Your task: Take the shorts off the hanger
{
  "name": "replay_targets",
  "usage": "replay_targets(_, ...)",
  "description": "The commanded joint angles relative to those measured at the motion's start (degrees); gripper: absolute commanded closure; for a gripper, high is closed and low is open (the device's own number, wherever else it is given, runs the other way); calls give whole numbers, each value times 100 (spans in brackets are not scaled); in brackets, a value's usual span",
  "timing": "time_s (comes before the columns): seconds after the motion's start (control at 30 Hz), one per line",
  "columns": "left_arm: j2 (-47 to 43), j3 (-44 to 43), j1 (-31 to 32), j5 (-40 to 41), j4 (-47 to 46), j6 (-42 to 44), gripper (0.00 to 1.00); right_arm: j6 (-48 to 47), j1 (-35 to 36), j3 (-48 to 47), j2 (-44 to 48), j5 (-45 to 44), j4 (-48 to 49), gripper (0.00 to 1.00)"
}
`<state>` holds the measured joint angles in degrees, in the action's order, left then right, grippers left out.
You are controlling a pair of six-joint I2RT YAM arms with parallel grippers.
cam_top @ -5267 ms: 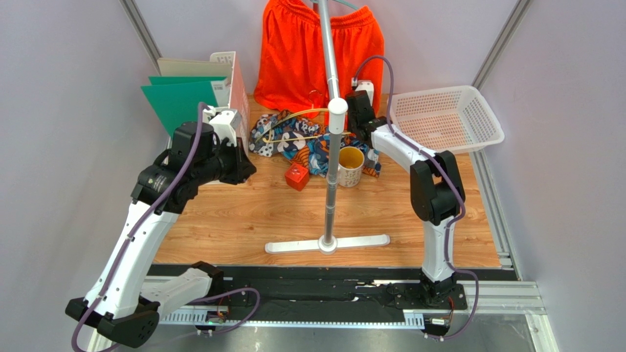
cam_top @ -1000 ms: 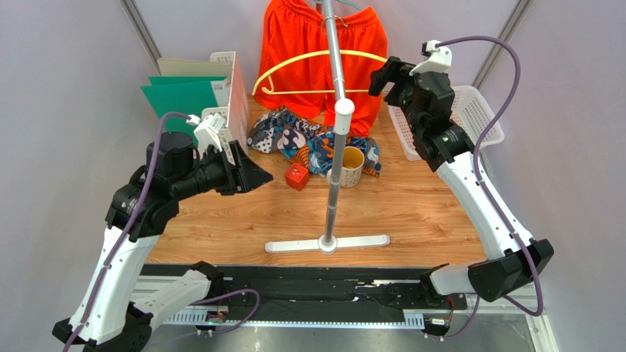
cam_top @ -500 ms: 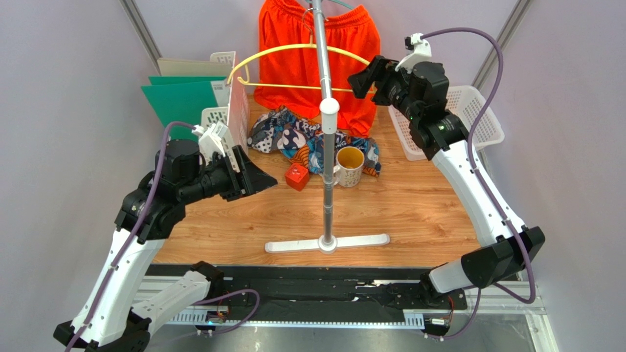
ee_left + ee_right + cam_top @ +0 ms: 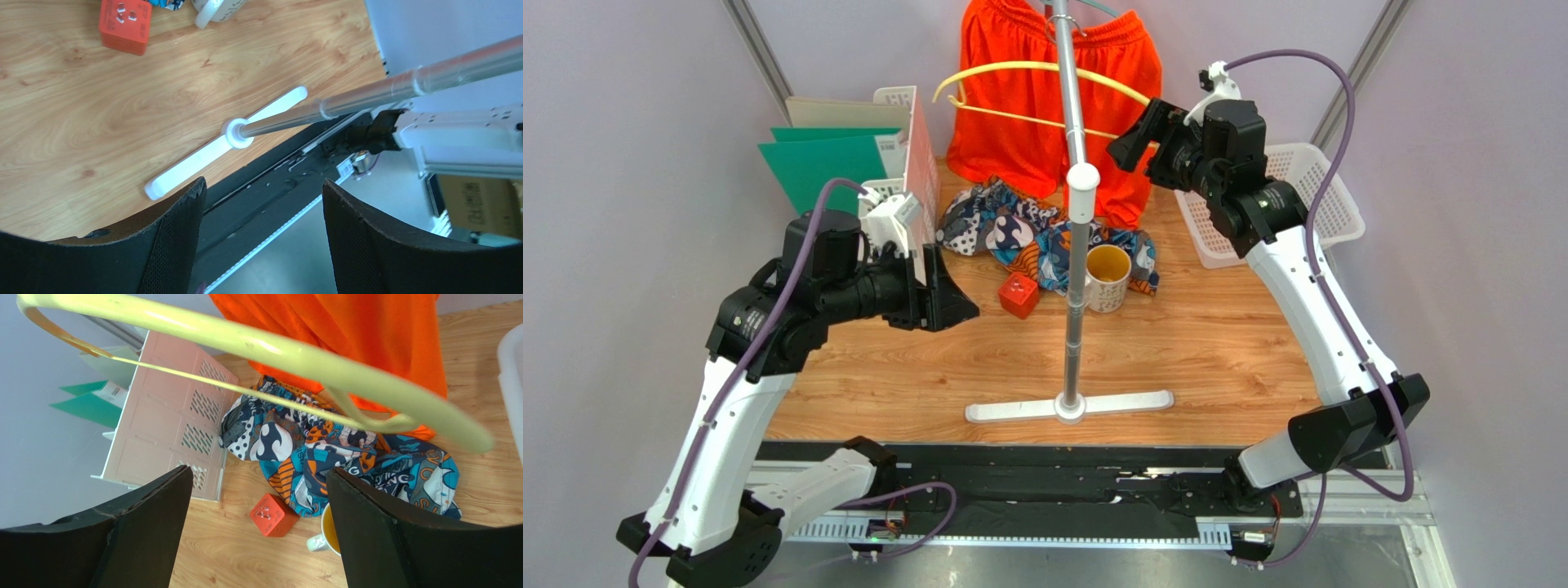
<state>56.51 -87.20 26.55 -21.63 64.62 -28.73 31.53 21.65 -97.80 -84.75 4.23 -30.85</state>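
The printed shorts lay crumpled on the tabletop, off the bare yellow hanger that crossed just ahead of the right hand, whose fingers stood spread, clamping nothing. The orange shorts hung at the rear, probably the next target. The left hand hovered agape. The approach required clearing the pole and the basket rim; the near tabletop offered room.

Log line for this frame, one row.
yellow hanger: bare, in air | printed shorts: heaped on table | orange shorts: hanging at rack | left gripper: open, empty | right gripper: open, facing hanger
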Motion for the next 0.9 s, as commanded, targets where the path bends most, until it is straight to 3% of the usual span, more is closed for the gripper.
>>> replay_targets(0.0, 88, -96, 17, 36, 122, 676, 26, 56, -20, -458, -252, -651, 8, 15)
replay_targets(0.1, 281, -183, 17, -471, -89, 553, 27, -234, -20, -793, -472, -511, -44, 16)
replay_targets(0.2, 308, -236, 17, -195, -134, 553, 27, -726, -20, -584, -464, -160, 122, 15)
replay_targets(0.3, 229, -209, 17, -53, -205, 500, 26, -939, -12, 642, -201, 156, 972, 15)
replay_targets(0.53, 457, -684, 17, 36, 77, 509, 26, -1314, 102, 1710, -270, 377, 2179, 18)
replay_targets(0.87, 730, -1229, 17, 247, 744, 930, 26, -2071, 269, 1834, -1254, 210, 2759, 18)
